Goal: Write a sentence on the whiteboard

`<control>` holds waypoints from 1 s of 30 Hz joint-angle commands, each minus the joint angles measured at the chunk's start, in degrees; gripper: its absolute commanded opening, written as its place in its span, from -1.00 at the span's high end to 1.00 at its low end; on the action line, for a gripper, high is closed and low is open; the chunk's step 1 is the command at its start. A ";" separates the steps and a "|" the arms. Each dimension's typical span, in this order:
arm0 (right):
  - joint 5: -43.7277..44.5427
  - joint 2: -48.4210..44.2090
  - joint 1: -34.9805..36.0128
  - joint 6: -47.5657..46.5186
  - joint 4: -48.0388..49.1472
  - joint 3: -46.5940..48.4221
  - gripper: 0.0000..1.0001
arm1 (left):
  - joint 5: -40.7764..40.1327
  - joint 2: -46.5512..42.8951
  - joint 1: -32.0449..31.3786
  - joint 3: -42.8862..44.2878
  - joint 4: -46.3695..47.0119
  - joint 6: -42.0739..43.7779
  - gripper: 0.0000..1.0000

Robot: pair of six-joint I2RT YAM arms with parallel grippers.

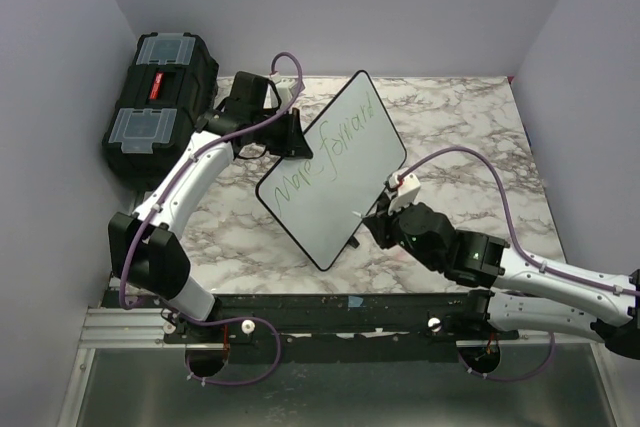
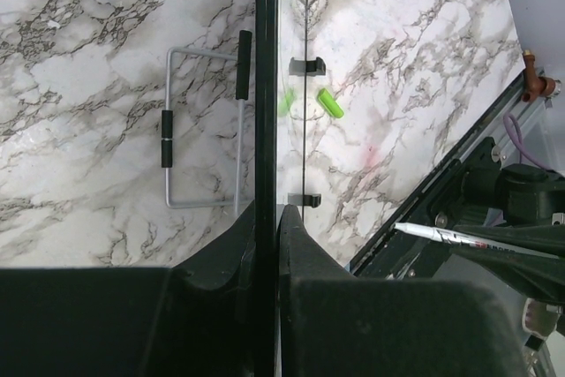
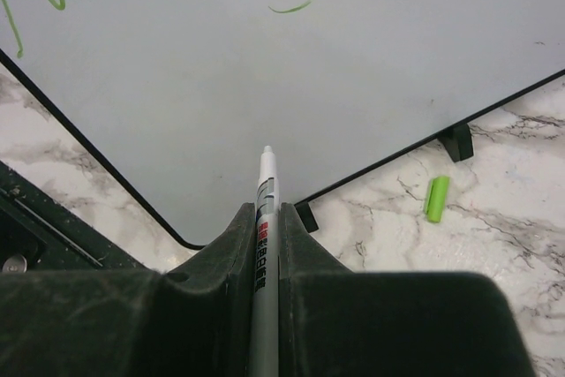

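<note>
Bolted along the tabletop's (image 1: 470,117) near edge, both arms reach in toward the middle. Closest in, the right gripper (image 3: 265,214) has its fingers (image 3: 237,229) pressed together on a white marker (image 3: 267,176), pinching the barrel so the tip points at the lower part of the whiteboard's (image 1: 345,182) face; whether the tip touches the surface cannot be told. Just to the right of that tip, a green marker cap (image 3: 436,198) lies loose on the marble beside one of the board's small black feet (image 3: 456,140). Around mid-tabletop, the whiteboard stands on its long edge, tilted, running diagonally from near centre toward the far edge. Across its white face runs the sentence (image 1: 325,152), thin green handwriting that reads roughly "Move forward". At the board's upper far-left rim, the left gripper (image 2: 266,214) is clamped shut on the thin black edge, one finger on each side. On the marble behind the board lies a grey wire stand (image 2: 165,149) with black sleeves. Farthest back, at the far left corner, sits a black toolbox (image 1: 160,97) with clear lid compartments.
</note>
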 commanded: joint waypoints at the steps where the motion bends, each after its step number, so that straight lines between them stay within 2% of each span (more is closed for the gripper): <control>1: 0.35 -0.62 0.39 0.47 1.04 -1.49 0.99 | -8.92 1.62 -0.95 -4.48 -0.23 7.40 1.00; 16: -7.54 1.12 0.35 -0.31 5.91 -3.67 0.99 | -11.55 2.28 0.08 -4.93 -1.19 8.50 1.00; 30: -5.52 1.22 0.40 -0.27 6.27 -3.70 0.99 | -11.69 2.55 2.70 -3.61 -2.73 9.60 1.00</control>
